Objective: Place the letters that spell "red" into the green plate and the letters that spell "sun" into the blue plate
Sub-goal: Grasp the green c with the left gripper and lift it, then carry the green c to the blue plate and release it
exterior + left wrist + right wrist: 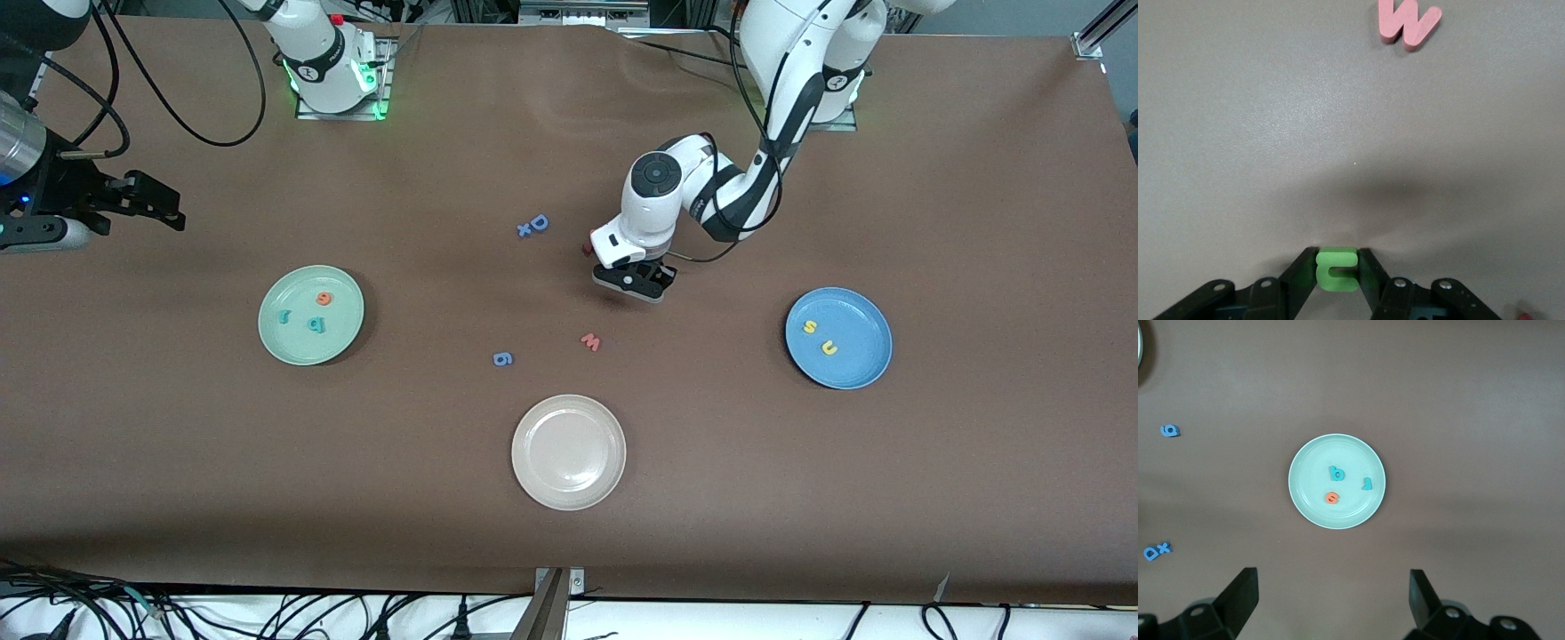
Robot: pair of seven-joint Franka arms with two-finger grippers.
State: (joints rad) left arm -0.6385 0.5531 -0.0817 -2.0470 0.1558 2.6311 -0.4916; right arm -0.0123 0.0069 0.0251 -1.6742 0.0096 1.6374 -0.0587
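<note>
Now the last letter of "sun" is in hand: the left end effector (1337, 270) is clenched on the green letter (1337, 269), pinched between its two black fingers (1301, 267) just above the tabletop (569, 178), near the middle and farther from the front camera than the pink w (591, 341). Whether the letter is already clear of the surface I cannot tell. The next move, as I judge it, calls for lifting it, carrying it toward the left arm's end, over the blue plate (858, 369), and releasing it low so the light foam does not bounce out.

The right end effector (1331, 600) waits released, jaws wide, high over the right arm's end, looking down on the green plate (342, 333).

By count:
- Three plates: the green one, the blue one, and a beige plate (569, 480) nearest the front camera, which holds nothing.
- Three letters in the green plate: an orange e (324, 299), a teal r (284, 316) and a teal d (316, 324), so "red" looks done.
- Two yellow letters in the blue plate: an s (809, 326) and a u-or-n shape (829, 348).
- Five loose pieces on the tabletop: the w, a red piece just behind the left end effector, a blue 6 (502, 358), a blue D (539, 221) and a small blue x (524, 230) touching it.
</note>
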